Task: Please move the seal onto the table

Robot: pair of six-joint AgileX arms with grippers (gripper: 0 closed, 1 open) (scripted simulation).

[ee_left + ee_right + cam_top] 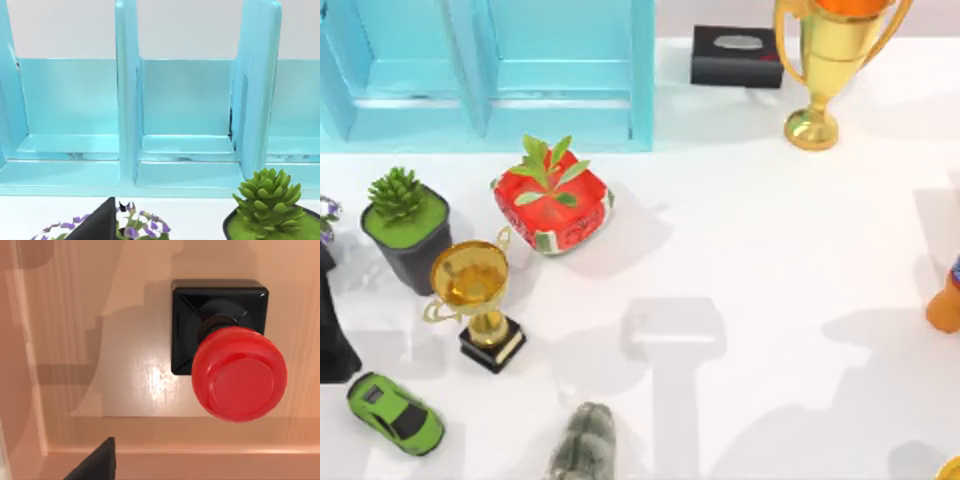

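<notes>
The seal [235,370] has a glossy red rounded knob on a black square base. It stands upright on a light wooden surface with a raised rim [150,452], seen from straight above in the right wrist view. A dark part of my right gripper [95,465] shows at the frame's edge, apart from the seal, with nothing seen in it. The white table [770,250] fills the top view. My left arm [332,330] is parked at the table's left edge, and its gripper [95,225] faces the light-blue cabinet [185,100] above purple flowers [132,227].
On the table stand the light-blue cabinet [490,70], a flat black box [737,55], a tall gold trophy [825,70], a small trophy [480,300], a red plant pot [552,205], a dark succulent pot [408,230], a green toy car [395,412] and a grey furry figure [585,445]. An orange object [945,300] sits at the right edge.
</notes>
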